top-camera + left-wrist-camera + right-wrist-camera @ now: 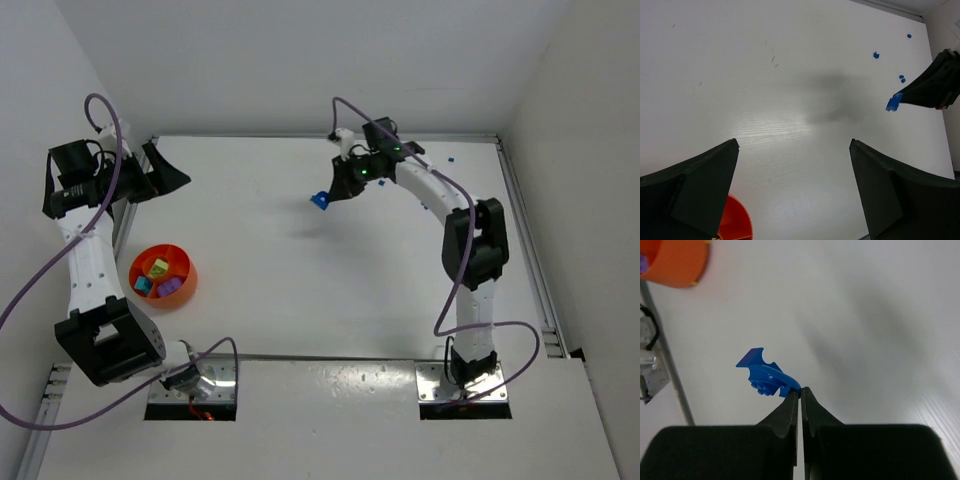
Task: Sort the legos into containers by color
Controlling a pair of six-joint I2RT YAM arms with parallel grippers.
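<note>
Item: blue lego (765,375), pinched at tips of closed right fingers (796,397), aloft over far worktop (300,300). Destination: orange bowl (186,289), well apart, near-left, beside left arm (90,260). Left fingers (700,190) spread, empty.

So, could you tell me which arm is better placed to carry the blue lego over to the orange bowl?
The right: the right gripper is shut on the blue lego, pinched at its tips above the table. The left gripper stands open and empty, though nearer the orange bowl.

Left pincer (792,145) gapes wide at the left; right pincer (800,390) is pinched tight, arm outstretched.
</note>
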